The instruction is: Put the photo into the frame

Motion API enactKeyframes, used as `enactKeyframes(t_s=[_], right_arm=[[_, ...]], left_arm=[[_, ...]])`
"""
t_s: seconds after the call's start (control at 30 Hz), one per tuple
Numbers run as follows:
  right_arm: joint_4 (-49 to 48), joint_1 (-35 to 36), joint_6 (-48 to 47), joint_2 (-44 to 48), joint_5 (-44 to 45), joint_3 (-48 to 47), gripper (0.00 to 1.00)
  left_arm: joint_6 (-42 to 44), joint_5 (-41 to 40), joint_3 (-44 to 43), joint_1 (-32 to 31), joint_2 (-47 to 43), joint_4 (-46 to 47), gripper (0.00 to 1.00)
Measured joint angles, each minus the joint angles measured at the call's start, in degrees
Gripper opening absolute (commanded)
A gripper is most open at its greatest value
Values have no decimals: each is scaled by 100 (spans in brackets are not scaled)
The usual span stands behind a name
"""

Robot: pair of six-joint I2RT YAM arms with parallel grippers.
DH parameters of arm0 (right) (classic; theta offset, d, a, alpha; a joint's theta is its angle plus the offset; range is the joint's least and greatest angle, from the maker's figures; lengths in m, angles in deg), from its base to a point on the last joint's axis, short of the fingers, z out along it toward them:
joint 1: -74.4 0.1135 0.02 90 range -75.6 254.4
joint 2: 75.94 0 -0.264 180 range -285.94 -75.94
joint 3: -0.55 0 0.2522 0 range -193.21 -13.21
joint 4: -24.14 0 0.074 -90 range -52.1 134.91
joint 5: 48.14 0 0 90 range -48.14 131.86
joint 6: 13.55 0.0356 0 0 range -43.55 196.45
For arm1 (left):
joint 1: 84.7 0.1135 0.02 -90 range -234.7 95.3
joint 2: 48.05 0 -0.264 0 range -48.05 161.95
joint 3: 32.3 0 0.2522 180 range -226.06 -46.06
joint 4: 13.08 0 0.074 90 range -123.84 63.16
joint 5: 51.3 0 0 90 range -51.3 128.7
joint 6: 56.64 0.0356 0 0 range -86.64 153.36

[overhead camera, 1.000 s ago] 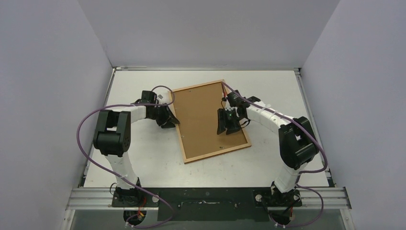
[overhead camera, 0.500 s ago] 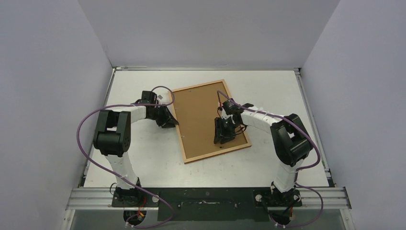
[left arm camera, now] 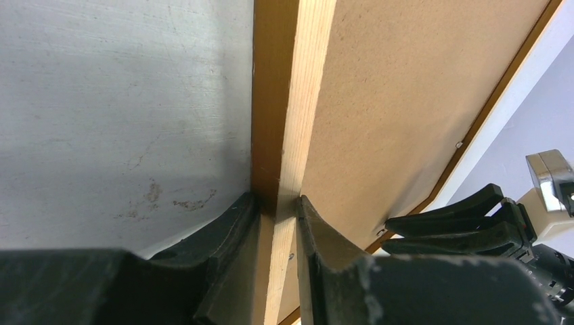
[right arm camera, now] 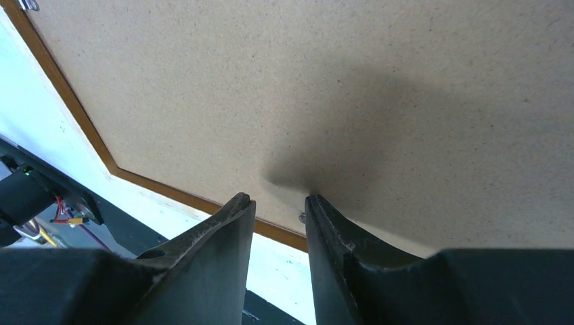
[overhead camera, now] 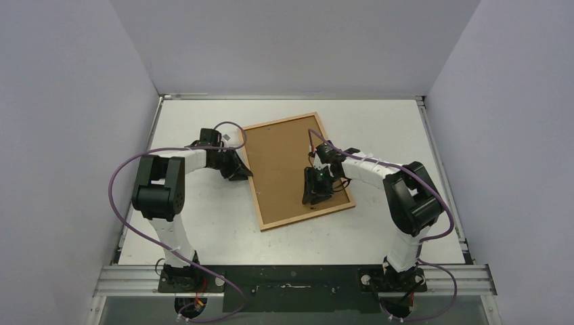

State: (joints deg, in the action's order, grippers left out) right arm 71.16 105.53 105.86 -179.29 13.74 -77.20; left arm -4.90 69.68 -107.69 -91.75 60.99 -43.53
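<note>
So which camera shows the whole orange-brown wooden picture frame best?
The top external view: the orange-brown wooden picture frame lies whole there, all four corners. The left wrist view shows just one rail close up; the right wrist view shows one corner strip.

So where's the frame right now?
In the top view the frame lies back-up in the middle of the table, the left gripper pinching its left edge and the right gripper above its near right corner.

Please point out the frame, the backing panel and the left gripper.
frame (left arm camera: pixel 271 101): left wrist view, rail's outer side
backing panel (overhead camera: pixel 284 169): top external view, bare middle
left gripper (left arm camera: pixel 276 203): left wrist view, between its fingertips
</note>
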Motion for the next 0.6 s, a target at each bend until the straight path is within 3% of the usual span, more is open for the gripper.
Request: enactKeyframes(t_s=[0.6], right_arm=[[55,48,-2,68,-177,136,33]], left_arm=[[20,149,-15,50,66,11,21]])
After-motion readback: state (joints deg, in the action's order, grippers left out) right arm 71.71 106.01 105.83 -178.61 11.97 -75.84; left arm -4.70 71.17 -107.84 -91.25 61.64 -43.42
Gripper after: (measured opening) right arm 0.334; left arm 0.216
